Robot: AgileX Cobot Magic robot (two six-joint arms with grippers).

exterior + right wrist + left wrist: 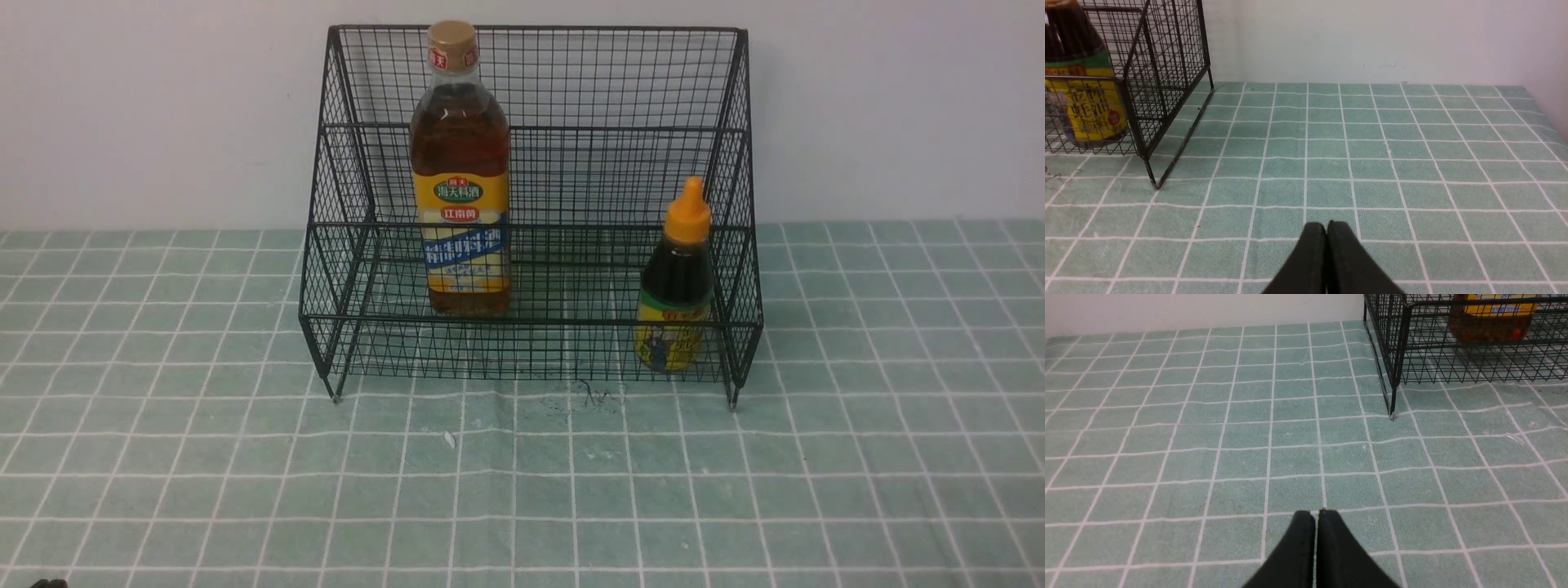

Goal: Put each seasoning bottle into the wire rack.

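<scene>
The black wire rack (571, 122) stands against the back wall. Inside it, on the left, a tall amber seasoning bottle (460, 180) with a gold cap stands upright. A small dark seasoning bottle (678, 282) with an orange pointed cap stands upright in the lower tier at the right. The left wrist view shows the rack's near corner (1396, 355) and the amber bottle's base (1490, 326). The right wrist view shows the small bottle (1079, 81) behind the mesh. My left gripper (1316, 514) and right gripper (1327, 226) are both shut and empty, low over the cloth, well short of the rack.
A green tablecloth (522, 490) with a white grid covers the table. A small white scrap (449, 439) and a dark smudge (592, 396) lie in front of the rack. A pale wall (898, 106) rises right behind the rack.
</scene>
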